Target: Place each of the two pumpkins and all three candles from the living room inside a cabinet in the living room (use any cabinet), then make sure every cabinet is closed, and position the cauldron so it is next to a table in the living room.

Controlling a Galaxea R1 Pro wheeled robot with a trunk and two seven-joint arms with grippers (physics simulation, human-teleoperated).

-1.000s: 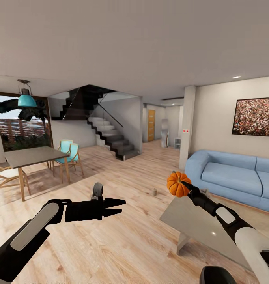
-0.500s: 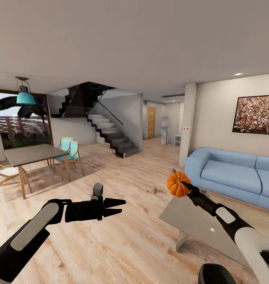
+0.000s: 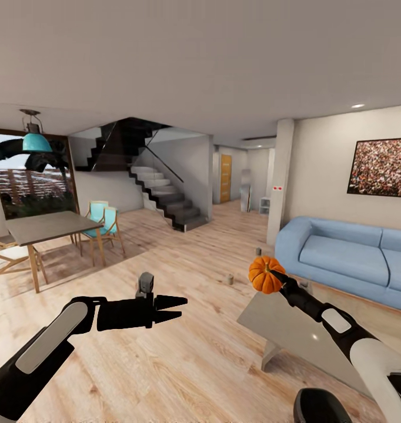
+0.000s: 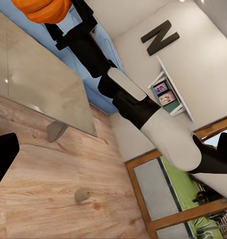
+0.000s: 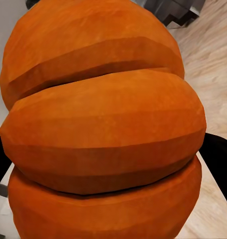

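It's a big open room with a pale wood floor (image 3: pixel 183 358), a dark staircase (image 3: pixel 165 200) at the back and a blue sofa (image 3: pixel 347 258) along the right wall under a wide picture (image 3: pixel 381 167). Over on the left stands a dining table (image 3: pixel 47 226) with turquoise chairs (image 3: pixel 103 226) beside it and a teal lamp (image 3: pixel 36 141) hanging above.

The coffee table (image 3: pixel 288 335), grey and glossy, sits low in front of the sofa. The right arm reaches out toward its far left corner, and the right gripper (image 3: pixel 275 276) is clamped on a pumpkin (image 3: pixel 265 274), holding it up in the air clear of the tabletop. From the right wrist the pumpkin (image 5: pixel 103 129) sits close against the camera, orange and ribbed, with a dark finger (image 5: pixel 220 164) showing at its edge.

The left gripper (image 3: pixel 174 308) hangs over bare floor, well apart from the table, its fingers spread a little with nothing between them. In the left wrist view the right arm (image 4: pixel 143 109) crosses the picture with the pumpkin (image 4: pixel 43 7) at its end, the table (image 4: pixel 38 84) beneath it.

On the floor beyond the table's far corner stands a small tan cylinder (image 3: pixel 229 279), probably a candle, though it is too small to be sure. Another small tan thing (image 4: pixel 83 195) lies on the floor in the left wrist view; I can't tell what it is.
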